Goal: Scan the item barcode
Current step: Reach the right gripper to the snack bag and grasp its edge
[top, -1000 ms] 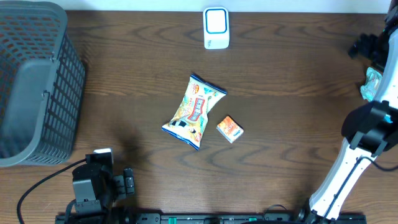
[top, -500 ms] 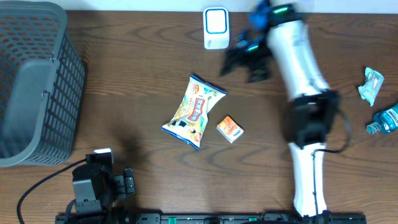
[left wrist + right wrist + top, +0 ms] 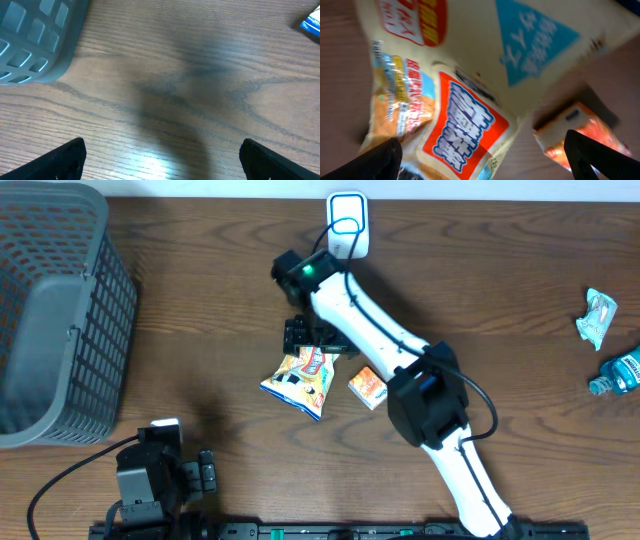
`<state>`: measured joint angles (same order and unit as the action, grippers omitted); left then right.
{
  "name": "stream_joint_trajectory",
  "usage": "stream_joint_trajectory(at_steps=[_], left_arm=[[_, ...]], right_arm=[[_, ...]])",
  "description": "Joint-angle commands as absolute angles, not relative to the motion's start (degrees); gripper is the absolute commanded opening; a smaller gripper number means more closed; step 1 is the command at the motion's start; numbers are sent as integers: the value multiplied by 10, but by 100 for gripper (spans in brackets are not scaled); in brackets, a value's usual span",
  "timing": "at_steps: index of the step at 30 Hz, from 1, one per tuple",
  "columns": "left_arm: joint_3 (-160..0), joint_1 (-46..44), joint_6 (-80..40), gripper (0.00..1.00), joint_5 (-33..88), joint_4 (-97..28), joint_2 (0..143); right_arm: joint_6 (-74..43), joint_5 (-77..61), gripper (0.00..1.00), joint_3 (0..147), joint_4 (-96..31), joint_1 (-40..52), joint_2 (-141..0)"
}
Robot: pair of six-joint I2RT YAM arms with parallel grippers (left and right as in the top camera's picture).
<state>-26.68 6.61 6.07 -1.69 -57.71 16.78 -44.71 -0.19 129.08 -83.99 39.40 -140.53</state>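
Left gripper point(image 3: 205, 472) spread open, empty, parked at 7 o'clock | right gripper point(image 3: 303, 338) spread wide, nothing grasped, poised over snack bag point(image 3: 303, 377) at table centre | scanner point(image 3: 348, 225) at 12 o'clock | progress judged early: bag not lifted, barcode unscanned

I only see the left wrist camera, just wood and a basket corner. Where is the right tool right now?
Observer: The right tool is over the top end of the snack bag.
Operator: Has it gripped the bag?
Observer: No, it stands wide open above the bag's printed face.
Operator: Where's the scanner?
Observer: The white scanner sits at the far edge of the table, beyond the bag.
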Motion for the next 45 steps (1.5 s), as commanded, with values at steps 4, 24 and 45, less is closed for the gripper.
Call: stream_joint_trajectory(at_steps=[4, 24, 45], left_arm=[[-267, 64, 66, 98, -20, -578, 167], [-267, 64, 66, 98, -20, -578, 167], [-267, 64, 66, 98, -20, -578, 167]], right_arm=[[-560, 121, 99, 1249, -805, 422, -1401], [-558, 90, 1, 1171, -768, 408, -1391], [-327, -170, 1, 1218, -973, 323, -1100]])
